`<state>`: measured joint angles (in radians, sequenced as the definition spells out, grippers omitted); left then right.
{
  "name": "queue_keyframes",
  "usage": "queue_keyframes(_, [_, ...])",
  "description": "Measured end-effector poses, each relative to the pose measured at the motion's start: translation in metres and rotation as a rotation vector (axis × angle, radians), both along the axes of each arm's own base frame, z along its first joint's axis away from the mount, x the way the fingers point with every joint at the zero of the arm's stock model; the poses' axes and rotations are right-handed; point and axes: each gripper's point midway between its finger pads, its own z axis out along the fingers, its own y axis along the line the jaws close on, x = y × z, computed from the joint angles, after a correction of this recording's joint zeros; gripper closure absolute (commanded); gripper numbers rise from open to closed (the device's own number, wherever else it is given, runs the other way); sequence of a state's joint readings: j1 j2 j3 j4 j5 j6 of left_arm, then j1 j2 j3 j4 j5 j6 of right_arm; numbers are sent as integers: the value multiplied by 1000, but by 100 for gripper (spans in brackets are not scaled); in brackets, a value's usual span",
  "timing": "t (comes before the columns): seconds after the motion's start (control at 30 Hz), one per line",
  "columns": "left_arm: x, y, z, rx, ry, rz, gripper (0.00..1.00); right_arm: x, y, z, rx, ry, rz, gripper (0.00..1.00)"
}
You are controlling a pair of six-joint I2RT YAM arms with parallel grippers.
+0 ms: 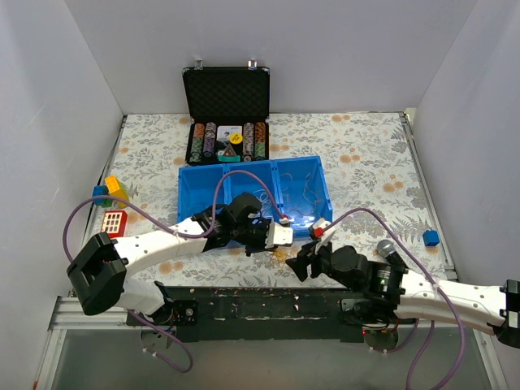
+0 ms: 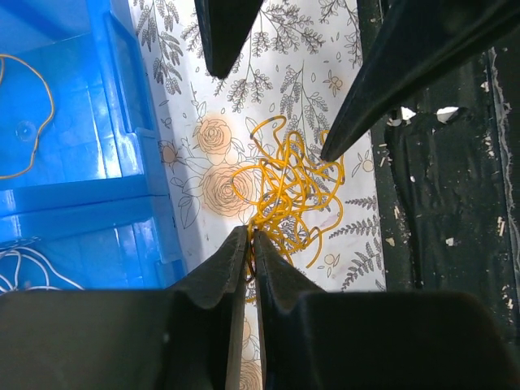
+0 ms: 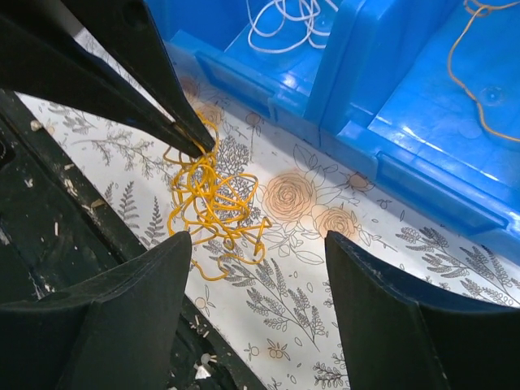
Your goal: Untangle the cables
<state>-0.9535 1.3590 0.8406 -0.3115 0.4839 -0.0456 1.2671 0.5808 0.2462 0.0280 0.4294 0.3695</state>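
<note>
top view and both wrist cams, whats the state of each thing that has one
left gripper, shut, pinching strands of the yellow clump
right gripper, open, beside the clump
yellow clump, tangled, held up off the tablecloth beside the blue tray
blue tray, holds a loose yellow loop and white loops in separate compartments
black case, lid open

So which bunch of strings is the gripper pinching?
The yellow tangle held above the flowery cloth, outside the blue tray. The left gripper is shut on its edge; the white strings and lone yellow loop lie in the tray.
</note>
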Motion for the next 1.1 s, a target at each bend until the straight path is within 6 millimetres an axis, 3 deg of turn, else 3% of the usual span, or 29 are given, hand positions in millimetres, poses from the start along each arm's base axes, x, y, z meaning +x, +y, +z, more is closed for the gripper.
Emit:
queue_keyframes(0.27, [-9,1,15,-32,22,-19,92,0,4,-8,-57,-21,34,32])
queue_keyframes(0.6, [-20,6,18,-30,58,-46,92,5,25,27,-65,-107,99,44])
queue_keyframes(0.83, [-21,6,25,-47,47,-48,92,1,33,36,-72,-121,155,54])
queue_keyframes(0.9, [-21,6,28,-55,42,-49,91,-1,33,34,-79,-117,164,62])
queue_keyframes(0.97, [-21,6,30,-61,38,-50,87,-2,33,32,-86,-114,173,77])
queue_keyframes(1.07, [-22,7,32,-66,36,-51,74,-3,34,29,-95,-108,180,98])
queue_keyframes(1.1, [-22,7,32,-66,35,-52,71,-3,34,29,-99,-109,182,99])
